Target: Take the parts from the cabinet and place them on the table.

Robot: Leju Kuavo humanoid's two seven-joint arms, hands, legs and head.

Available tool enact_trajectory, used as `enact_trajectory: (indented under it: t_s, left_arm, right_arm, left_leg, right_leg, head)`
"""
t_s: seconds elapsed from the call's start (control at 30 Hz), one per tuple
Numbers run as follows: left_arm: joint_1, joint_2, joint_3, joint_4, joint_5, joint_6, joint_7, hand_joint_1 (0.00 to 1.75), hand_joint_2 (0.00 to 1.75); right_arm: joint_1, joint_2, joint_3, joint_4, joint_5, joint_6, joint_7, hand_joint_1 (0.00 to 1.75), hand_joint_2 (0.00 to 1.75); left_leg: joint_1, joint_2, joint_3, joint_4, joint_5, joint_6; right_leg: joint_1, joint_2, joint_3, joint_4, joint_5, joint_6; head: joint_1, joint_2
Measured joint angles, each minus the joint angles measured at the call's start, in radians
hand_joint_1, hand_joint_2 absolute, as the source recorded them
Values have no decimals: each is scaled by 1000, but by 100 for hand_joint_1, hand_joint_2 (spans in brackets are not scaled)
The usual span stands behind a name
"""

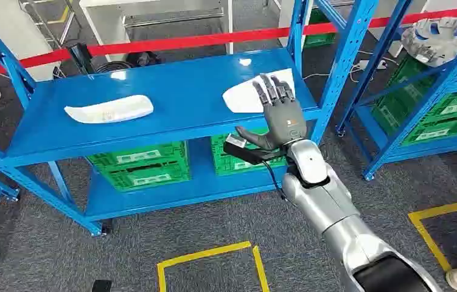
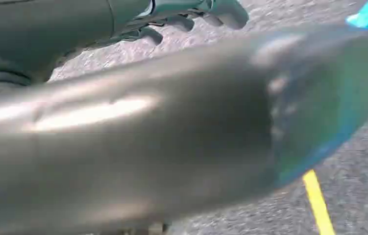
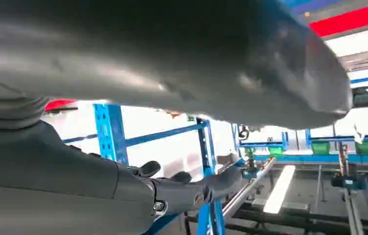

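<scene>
Right hand reaching over a white part on the blue shelf

The right hand (image 1: pixel 283 115) is held up with its fingers spread apart and straight, and it holds nothing. It hangs over the near edge of a white part (image 1: pixel 244 96) on the top of the blue cabinet (image 1: pixel 171 115), and it hides some of that part, so I cannot tell if it touches it. A second white part (image 1: pixel 109 109) lies well apart, further along the same shelf. Green crates (image 1: pixel 140 164) sit on the lower shelf, partly hidden behind the shelf edge. The left hand (image 2: pixel 191 14) shows over grey floor, blurry, behind a big grey blur, and I cannot tell if it is open
</scene>
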Motion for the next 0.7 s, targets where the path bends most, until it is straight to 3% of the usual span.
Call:
enact_trajectory:
  t_s: [0.03,0.07,0.1,0.13,0.2,0.23,0.3,0.37,0.4,0.43,0.47,0.53,0.57,0.6,0.63,0.7]
  left_arm:
    - [3,1,0,0,3,0,0,0,0]
    - [8,1,0,0,5,0,0,0,0]
    - [14,1,0,0,7,1,0,0,0]
    - [18,1,0,0,7,1,0,0,0]
    - [20,2,0,1,8,1,0,0,0]
    - [24,4,0,2,8,2,0,0,0]
    - [21,4,0,2,8,2,-1,0,0]
    - [24,4,0,2,10,2,-1,0,0]
    - [23,2,0,2,9,2,-2,0,0]
    - [23,1,0,1,8,2,-2,0,0]
    - [21,2,0,1,8,2,-3,0,0]
    - [20,1,0,1,8,2,-3,0,0]
    - [21,1,0,1,7,2,-3,0,0]
    - [23,1,0,1,7,2,-3,0,0]
    - [23,0,0,1,7,2,-3,0,0]
    - [23,0,0,1,7,2,-3,0,0]
  right_arm:
    - [7,0,0,2,0,0,0,0,0]
    - [13,0,0,5,0,-1,0,0,0]
    - [19,0,0,6,0,-2,1,0,0]
    - [22,0,0,6,0,-3,1,0,0]
    - [23,0,0,8,0,-4,0,0,0]
    - [25,0,0,10,0,-4,0,0,0]
    - [27,0,0,14,0,-5,0,0,0]
    - [26,0,0,14,0,-5,0,0,0]
    - [24,0,0,14,0,-6,0,0,0]
    - [21,0,0,14,0,-6,0,0,0]
    - [17,0,0,14,0,-6,0,0,0]
    - [20,0,0,14,0,-6,1,0,0]
    - [25,0,0,14,0,-5,1,0,0]
    - [27,0,0,15,1,-5,2,0,0]
    - [27,0,0,15,0,-5,2,0,0]
    - [24,0,0,15,0,-5,2,0,0]
  left_leg:
    - [0,0,-64,86,-16,-1]
    - [-1,0,-113,134,-6,0]
    - [-1,0,-138,127,37,3]
    - [-1,0,-141,79,99,6]
    - [-2,0,-118,-87,246,17]
    - [-8,0,-108,-112,256,22]
    - [-13,1,-91,-151,234,29]
    - [-15,-2,-94,-152,232,38]
    - [-3,-2,-82,-164,235,47]
    - [-4,-3,-73,-170,233,52]
    - [-4,-2,-70,-170,231,56]
    - [-7,-2,-64,-168,224,64]
    - [-8,-2,-61,-167,219,65]
    - [-8,-3,-56,-165,214,65]
    - [-8,-4,-48,-164,209,64]
    - [-8,-6,-28,-162,194,59]
  right_leg:
    - [1,0,6,0,-7,-1]
    - [2,1,15,0,-14,-1]
    - [2,3,26,0,-21,-1]
    - [2,5,37,0,-28,1]
    - [2,6,59,0,-42,7]
    - [5,7,63,-2,-47,13]
    - [6,9,55,0,-46,26]
    - [7,6,61,-10,-47,38]
    - [6,4,58,-9,-54,45]
    - [6,1,51,20,-64,48]
    - [6,0,19,79,-88,50]
    - [5,0,-76,242,-142,55]
    - [5,0,-117,299,-147,55]
    - [5,0,-133,304,-125,54]
    - [5,0,-123,257,-79,51]
    - [7,-1,-47,76,31,42]
  head:
    - [0,0]
    - [0,0]
    - [-1,0]
    - [-2,0]
    - [-3,0]
    - [-2,0]
    - [-5,0]
    - [-2,0]
    - [-2,0]
    - [3,0]
    - [8,0]
    - [11,0]
    - [13,0]
    - [13,0]
    - [14,0]
    - [15,0]
